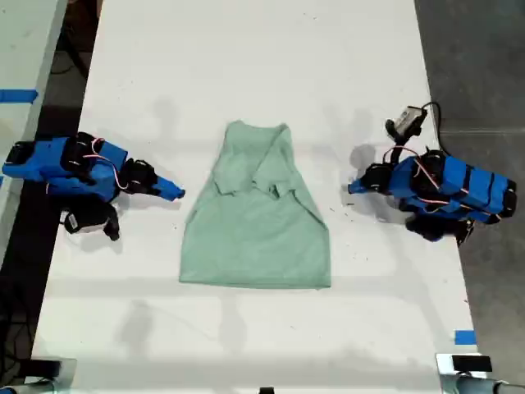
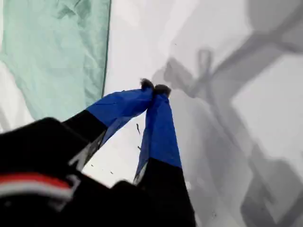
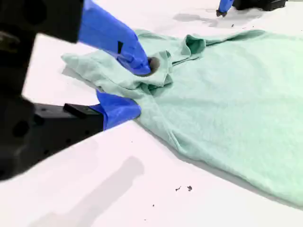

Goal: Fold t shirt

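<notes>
Lying flat: t shirt [image 1: 254, 238] | my first gripper [image 2: 154, 87] jaws closed

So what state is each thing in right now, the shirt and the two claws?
t shirt: flat on the table, sleeves folded inward, wrinkled.
my first gripper: shut, holding nothing.
my second gripper: open.

My first gripper [image 2: 154, 88] closed tip to tip, my second gripper [image 3: 142, 89] jaws parted
</notes>
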